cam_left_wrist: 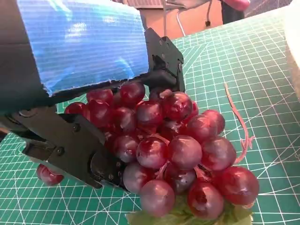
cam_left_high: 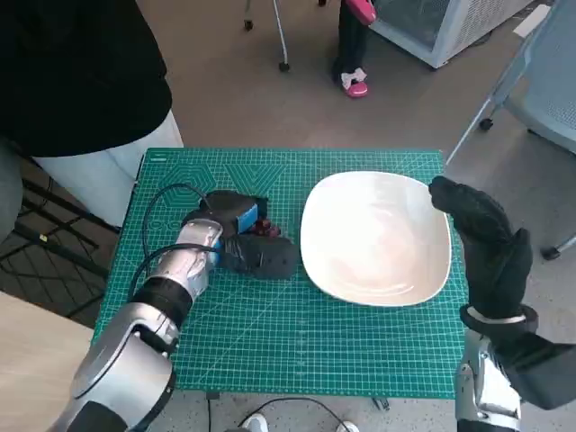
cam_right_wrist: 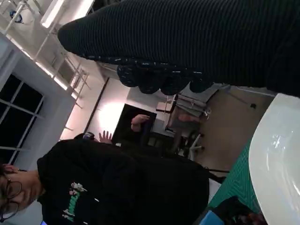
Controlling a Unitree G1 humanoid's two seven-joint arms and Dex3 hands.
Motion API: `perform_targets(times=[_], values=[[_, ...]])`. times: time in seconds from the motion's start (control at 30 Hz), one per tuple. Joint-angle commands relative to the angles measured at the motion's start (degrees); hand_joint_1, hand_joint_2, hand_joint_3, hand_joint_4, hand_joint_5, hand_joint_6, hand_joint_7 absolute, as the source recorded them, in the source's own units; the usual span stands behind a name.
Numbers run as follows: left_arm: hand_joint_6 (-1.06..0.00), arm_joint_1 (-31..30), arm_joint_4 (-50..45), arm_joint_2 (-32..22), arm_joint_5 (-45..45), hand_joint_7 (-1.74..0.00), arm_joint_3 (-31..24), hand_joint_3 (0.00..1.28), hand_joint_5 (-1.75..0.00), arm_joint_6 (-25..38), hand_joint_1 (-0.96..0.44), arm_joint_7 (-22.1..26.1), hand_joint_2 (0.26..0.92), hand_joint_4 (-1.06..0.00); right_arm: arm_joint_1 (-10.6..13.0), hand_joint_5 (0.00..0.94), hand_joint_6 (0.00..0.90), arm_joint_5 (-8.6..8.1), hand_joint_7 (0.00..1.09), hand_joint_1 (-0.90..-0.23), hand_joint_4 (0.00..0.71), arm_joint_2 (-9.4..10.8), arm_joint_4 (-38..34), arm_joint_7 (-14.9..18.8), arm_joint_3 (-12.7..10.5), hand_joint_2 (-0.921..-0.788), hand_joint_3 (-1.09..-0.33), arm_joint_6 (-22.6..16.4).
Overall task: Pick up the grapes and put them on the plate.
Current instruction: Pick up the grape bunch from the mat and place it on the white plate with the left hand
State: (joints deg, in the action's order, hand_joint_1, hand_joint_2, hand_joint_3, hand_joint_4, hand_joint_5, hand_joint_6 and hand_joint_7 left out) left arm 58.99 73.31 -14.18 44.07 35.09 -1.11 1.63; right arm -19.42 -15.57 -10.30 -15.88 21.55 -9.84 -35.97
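A bunch of dark red grapes (cam_left_wrist: pixel 178 150) lies on the green mat, left of the plate; in the head view only a few grapes (cam_left_high: pixel 264 228) peek out under my left hand (cam_left_high: pixel 241 236). That hand (cam_left_wrist: pixel 84 51) sits over the bunch, with its black fingers (cam_left_wrist: pixel 70 145) pressed against both sides of it. The white plate (cam_left_high: pixel 373 238) stands to the right of the grapes with nothing on it. My gloved right hand (cam_left_high: pixel 486 243) hovers by the plate's right edge, fingers stretched out and holding nothing. In the right wrist view the glove (cam_right_wrist: pixel 187 42) hangs above the plate's rim (cam_right_wrist: pixel 276 159).
The green cutting mat (cam_left_high: pixel 297 342) covers the small table. A person in a black top (cam_left_high: pixel 72 72) stands at the far left corner and also shows in the right wrist view (cam_right_wrist: pixel 117 187). Feet in pink shoes (cam_left_high: pixel 354 84) and a chair (cam_left_high: pixel 549 81) lie beyond the table.
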Motion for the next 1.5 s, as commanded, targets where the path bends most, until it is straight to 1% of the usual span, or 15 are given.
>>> perform_targets(times=[0.03,0.33,0.6,0.7,0.9,1.0,1.17,1.33,1.5], values=[[-0.47,-2.0,1.4,-0.3,-0.1,-1.28,0.3,0.23,-1.43,-0.1,0.0,0.7,0.921,-0.48,0.4,0.002,0.143,0.27,0.25,-0.622,0.435,0.0,-0.9,-0.2,-0.1,-0.921,-0.846,0.2],[-0.52,-1.2,-0.9,-1.4,-0.7,-1.26,-0.4,0.22,-1.43,-1.2,0.0,1.2,0.921,-0.45,0.2,0.001,0.144,0.33,0.25,-0.627,0.436,0.1,-1.2,-0.3,-0.1,-0.921,-0.844,0.0],[-0.5,-1.1,-6.6,-3.8,-2.1,-1.24,-1.7,0.19,-1.36,-2.5,0.0,2.1,0.921,-0.55,-0.1,0.001,0.144,0.28,0.25,-0.627,0.435,0.1,-1.1,-0.4,-0.1,-0.921,-0.843,0.2],[-0.5,-1.6,-10.2,-5.2,-2.4,-1.26,-2.3,0.18,-1.31,-2.7,0.0,2.6,0.921,-0.57,-0.2,0.001,0.143,0.31,0.25,-0.627,0.434,0.2,-1.2,-0.4,0.0,-0.921,-0.843,0.1],[-0.49,-3.3,-19.0,-8.8,-2.2,-1.33,-3.9,0.19,-1.28,-3.3,0.0,3.2,0.921,-0.55,-0.5,0.001,0.144,0.31,0.25,-0.627,0.435,0.4,-1.9,-0.2,0.0,-0.921,-0.842,-0.3],[-0.48,-4.4,-23.5,-10.5,-2.2,-1.32,-4.8,0.19,-1.29,-3.2,0.0,3.6,0.921,-0.56,-0.6,0.001,0.144,0.28,0.25,-0.627,0.435,0.4,-2.2,-0.1,0.0,-0.921,-0.841,-0.5],[-0.5,-6.3,-31.3,-13.2,-2.1,-1.24,-6.9,0.18,-1.33,-2.4,0.0,4.3,0.921,-0.58,-1.0,0.001,0.145,0.11,0.25,-0.628,0.436,0.4,-2.9,0.1,0.0,-0.921,-0.84,-0.9],[-0.51,-8.4,-38.4,-14.8,-2.1,-1.26,-8.9,0.17,-1.29,-0.8,0.0,5.9,0.921,-0.57,-1.2,0.002,0.146,-0.06,0.24,-0.627,0.438,0.3,-3.3,0.2,-0.1,-0.921,-0.84,-1.0],[-0.53,-9.9,-43.5,-15.9,-1.9,-1.3,-10.5,0.16,-1.24,0.2,0.0,6.9,0.921,-0.57,-1.3,0.004,0.146,-0.14,0.24,-0.626,0.441,0.4,-3.4,0.2,0.0,-0.921,-0.841,-1.1]])
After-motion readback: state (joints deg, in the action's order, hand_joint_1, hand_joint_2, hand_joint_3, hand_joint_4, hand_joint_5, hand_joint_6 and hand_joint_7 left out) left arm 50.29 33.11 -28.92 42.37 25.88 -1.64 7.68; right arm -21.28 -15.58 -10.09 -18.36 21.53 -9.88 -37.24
